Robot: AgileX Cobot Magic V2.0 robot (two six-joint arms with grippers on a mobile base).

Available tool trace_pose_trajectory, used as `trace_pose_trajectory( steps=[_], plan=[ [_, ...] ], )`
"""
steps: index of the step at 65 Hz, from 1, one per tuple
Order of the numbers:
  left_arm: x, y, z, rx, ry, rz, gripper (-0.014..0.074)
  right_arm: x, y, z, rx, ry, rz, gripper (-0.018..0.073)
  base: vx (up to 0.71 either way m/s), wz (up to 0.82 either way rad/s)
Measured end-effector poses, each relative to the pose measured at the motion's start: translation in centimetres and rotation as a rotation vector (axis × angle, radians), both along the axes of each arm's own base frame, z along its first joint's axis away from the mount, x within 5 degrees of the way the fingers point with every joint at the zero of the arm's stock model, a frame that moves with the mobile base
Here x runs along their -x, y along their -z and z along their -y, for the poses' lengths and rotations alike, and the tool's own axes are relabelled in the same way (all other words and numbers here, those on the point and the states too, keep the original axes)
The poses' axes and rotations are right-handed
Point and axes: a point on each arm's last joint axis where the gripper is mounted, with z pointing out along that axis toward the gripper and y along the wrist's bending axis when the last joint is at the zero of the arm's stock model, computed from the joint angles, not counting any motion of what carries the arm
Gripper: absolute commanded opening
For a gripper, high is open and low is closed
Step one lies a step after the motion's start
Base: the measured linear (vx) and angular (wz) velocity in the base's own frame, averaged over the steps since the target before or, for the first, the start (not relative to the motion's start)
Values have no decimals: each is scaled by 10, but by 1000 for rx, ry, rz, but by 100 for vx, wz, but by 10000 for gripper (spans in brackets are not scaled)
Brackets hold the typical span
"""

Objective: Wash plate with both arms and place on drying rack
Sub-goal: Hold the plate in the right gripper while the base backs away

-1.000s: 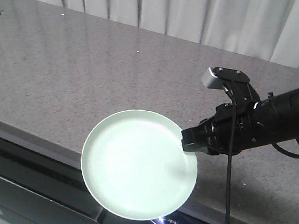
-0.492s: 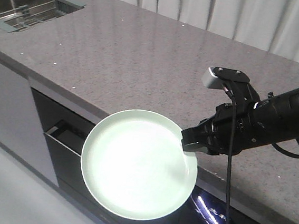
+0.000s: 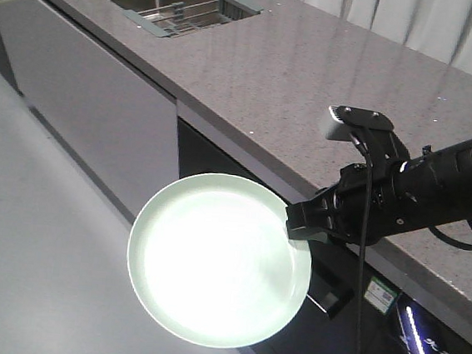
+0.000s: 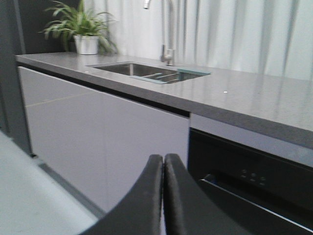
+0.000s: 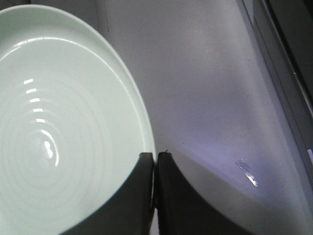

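A round pale mint-green plate (image 3: 211,262) hangs in the air in front of the counter, over the floor, its face toward the front camera. My right gripper (image 3: 298,225) is shut on the plate's right rim; in the right wrist view the plate (image 5: 63,122) fills the left side and the black fingers (image 5: 155,156) pinch its edge. My left gripper (image 4: 164,159) is shut with nothing between its fingers and points at the cabinet fronts. The drying rack (image 3: 180,17) lies across the sink at the far left of the counter; the left wrist view shows the rack (image 4: 164,76) too.
A grey stone countertop (image 3: 312,84) runs diagonally, with pale cabinet doors (image 3: 101,105) and a black built-in appliance (image 3: 341,300) below. By the sink (image 4: 127,68) stand a steel faucet (image 4: 168,29) and a potted plant (image 4: 85,32). White curtains hang behind. Grey floor (image 3: 38,233) lies at lower left.
The counter has slid up and right in the front view, bringing the sink, rack, cabinet fronts and floor into sight. Plate and right arm keep the same place in the frame.
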Motion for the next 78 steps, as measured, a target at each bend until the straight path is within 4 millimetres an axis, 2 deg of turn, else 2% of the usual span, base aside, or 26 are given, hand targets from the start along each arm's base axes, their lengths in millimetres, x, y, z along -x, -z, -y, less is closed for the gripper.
trace_pose_trajectory(
  steps=[78],
  plan=[
    [0,0,0,0,0,0,-7,0,0,0,0,0,0,-1,-10,39]
  ],
)
